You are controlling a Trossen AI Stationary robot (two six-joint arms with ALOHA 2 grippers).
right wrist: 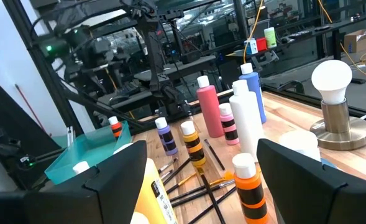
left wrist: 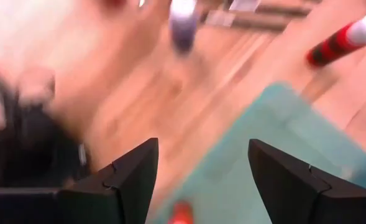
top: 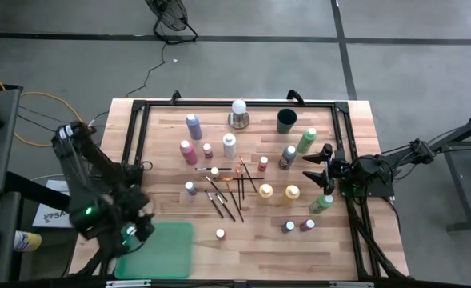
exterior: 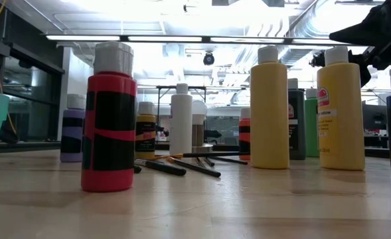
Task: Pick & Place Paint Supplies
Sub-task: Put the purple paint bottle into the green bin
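Note:
Many small paint bottles stand on the wooden table: pink (top: 188, 151), blue-purple (top: 193, 126), white (top: 229, 145), green (top: 307, 140) and two yellow (top: 265, 193). Thin brushes (top: 231, 192) lie flat among them. My left gripper (left wrist: 201, 180) is open above the near-left teal tray (top: 159, 252), touching nothing. A small orange-labelled bottle (right wrist: 114, 126) stands in that tray. My right gripper (right wrist: 214, 186) is open at the table's right side (top: 315, 168), pointing left at the bottles. An orange bottle (right wrist: 248, 180) shows between its fingers, apart from them.
A white bulb on a metal base (top: 238, 114) and a dark green cup (top: 287, 121) stand at the far edge. A black frame (top: 135, 136) runs round the table. A green bottle (top: 323, 203) stands by the right gripper. Two small bottles (top: 297, 226) stand near the near edge.

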